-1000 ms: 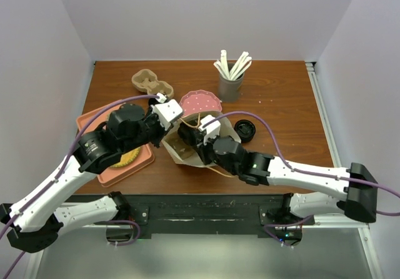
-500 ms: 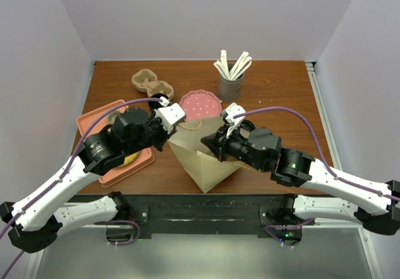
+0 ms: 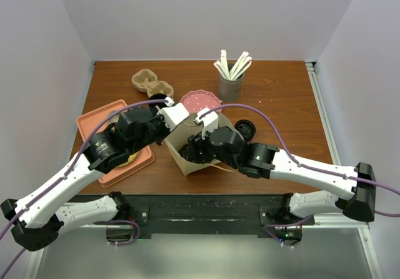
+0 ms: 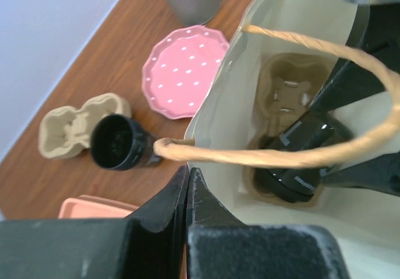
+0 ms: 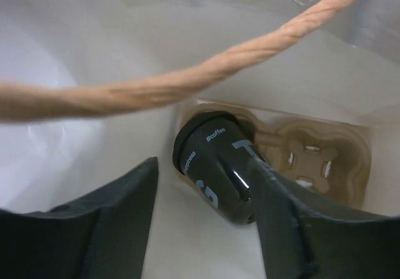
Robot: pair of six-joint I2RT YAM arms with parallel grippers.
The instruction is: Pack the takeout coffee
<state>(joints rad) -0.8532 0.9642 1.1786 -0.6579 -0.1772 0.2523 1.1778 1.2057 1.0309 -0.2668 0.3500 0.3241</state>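
Clenched left gripper [image 4: 188,170] jaws on paper bag [image 4: 215,132] rim, beside rope handle [image 4: 281,158] root. Opened right gripper [image 5: 205,188] jaws inside bag, flanking black coffee cup [image 5: 215,160] seated in cardboard carrier [image 5: 319,160] on bag floor. Found little room: bag walls close around fingers, handle across the mouth.

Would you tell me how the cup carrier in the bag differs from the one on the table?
The bagged carrier holds a black cup in one pocket; the loose carrier has both pockets empty. The first sits inside the paper bag, the second on the wooden table. Both are brown two-pocket trays.
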